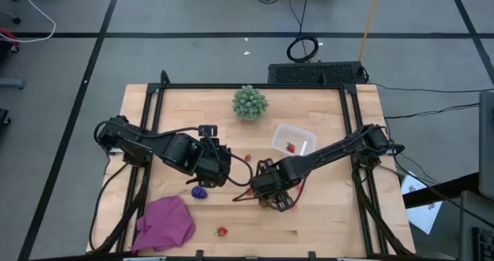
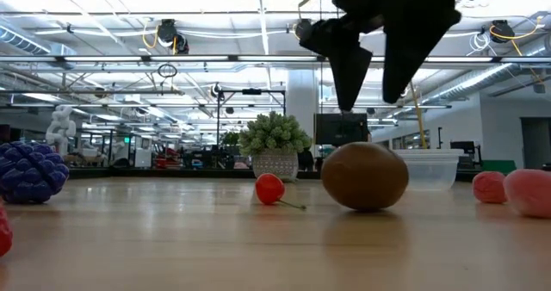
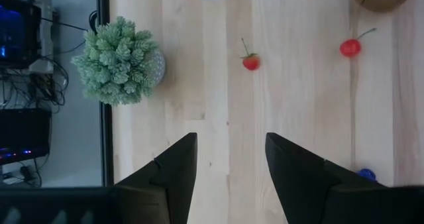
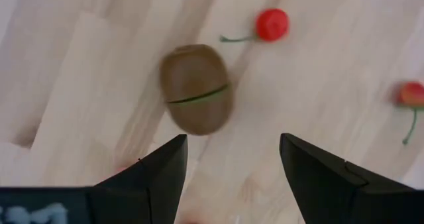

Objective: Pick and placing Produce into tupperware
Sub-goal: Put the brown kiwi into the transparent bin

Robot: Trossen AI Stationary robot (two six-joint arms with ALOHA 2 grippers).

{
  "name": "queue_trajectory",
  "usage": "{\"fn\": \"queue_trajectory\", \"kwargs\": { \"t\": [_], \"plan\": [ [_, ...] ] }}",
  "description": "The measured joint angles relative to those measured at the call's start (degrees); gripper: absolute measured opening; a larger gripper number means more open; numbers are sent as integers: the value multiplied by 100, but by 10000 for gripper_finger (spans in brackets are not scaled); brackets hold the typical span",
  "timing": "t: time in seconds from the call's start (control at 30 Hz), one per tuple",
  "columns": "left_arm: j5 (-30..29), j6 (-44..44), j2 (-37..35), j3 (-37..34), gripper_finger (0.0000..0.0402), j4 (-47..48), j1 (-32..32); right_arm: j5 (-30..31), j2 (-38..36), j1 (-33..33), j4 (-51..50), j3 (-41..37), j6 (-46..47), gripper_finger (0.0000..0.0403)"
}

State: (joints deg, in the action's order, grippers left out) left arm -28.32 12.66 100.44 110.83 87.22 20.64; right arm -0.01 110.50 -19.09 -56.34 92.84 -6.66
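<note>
The brown kiwi [image 4: 197, 89] lies on the table, also seen in the low view [image 2: 364, 176]. My right gripper [image 4: 232, 171] hangs open just above it [image 2: 370, 67], touching nothing. My left gripper [image 3: 230, 158] is open too, hovering left of centre [image 1: 220, 164]. The clear tupperware [image 1: 295, 140] stands toward the far right with one red berry [image 1: 290, 147] inside. Loose red berries [image 4: 271, 24] [image 4: 412, 93] [image 1: 221, 231] lie about on the wood. The purple grape cluster [image 1: 200, 191] rests near my left gripper.
A green potted plant [image 1: 250, 103] sits near the far edge, left of the tupperware. A magenta cloth [image 1: 164, 222] lies crumpled at the near left corner. A black frame [image 1: 352, 130] borders the table's sides. Bare wood shows between the tupperware and the kiwi.
</note>
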Motion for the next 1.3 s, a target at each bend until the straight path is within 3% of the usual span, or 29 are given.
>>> {"fn": "queue_trajectory", "kwargs": {
  "t": [0.47, 0.97, 1.3],
  "plan": [
    [-22, 71, 0, 0, 184, 116, 0, -3, -4, -500, 1081, -401, -1651, 233],
    [-26, 647, 2, 0, 184, 103, 0, -1, -2, -455, 1617, -1274, -2016, 233],
    [-76, 724, 2, 2, 184, 101, -13, 2, -11, -523, 1972, -1357, -2316, 233]
  ]
}}
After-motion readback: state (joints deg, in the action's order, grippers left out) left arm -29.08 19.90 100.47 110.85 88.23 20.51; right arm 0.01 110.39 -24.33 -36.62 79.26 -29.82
